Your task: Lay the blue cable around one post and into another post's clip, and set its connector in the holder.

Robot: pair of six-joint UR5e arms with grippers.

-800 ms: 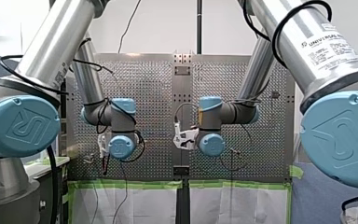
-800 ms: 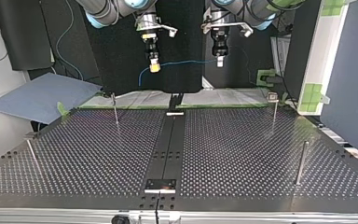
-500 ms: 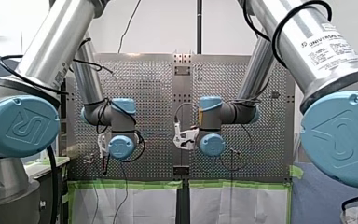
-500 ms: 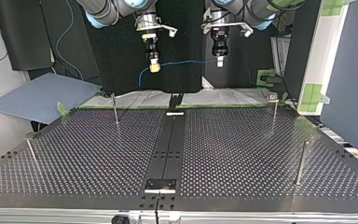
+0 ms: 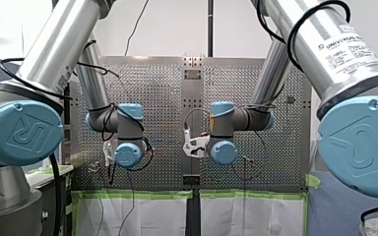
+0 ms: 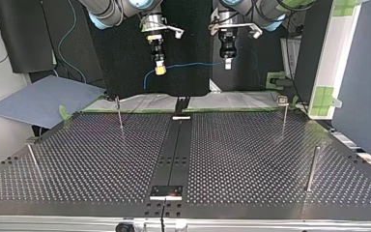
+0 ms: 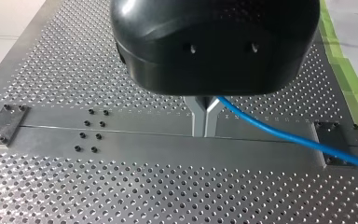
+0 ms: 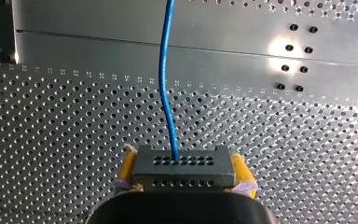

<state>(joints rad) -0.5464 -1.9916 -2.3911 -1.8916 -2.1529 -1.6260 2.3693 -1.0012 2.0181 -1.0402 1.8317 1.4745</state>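
The blue cable (image 6: 193, 64) hangs in the air between my two grippers, well above the back of the perforated table (image 6: 251, 154). My right gripper (image 6: 160, 69), at the top view's left, is shut on the cable's grey connector (image 8: 183, 163) between its yellow pads (image 8: 127, 169). The cable (image 8: 167, 79) runs straight ahead out of the connector. My left gripper (image 6: 227, 63) is shut on the cable (image 7: 279, 134), which is pinched between the metal fingertips of that gripper (image 7: 205, 122) and trails off to one side.
Thin posts stand on the table: one at back left (image 6: 119, 113), one with a clip on top at back right (image 6: 284, 113), one at right (image 6: 312, 169), one at left (image 6: 33, 159). A small plate (image 6: 166, 192) sits on the dark centre strip near the front edge.
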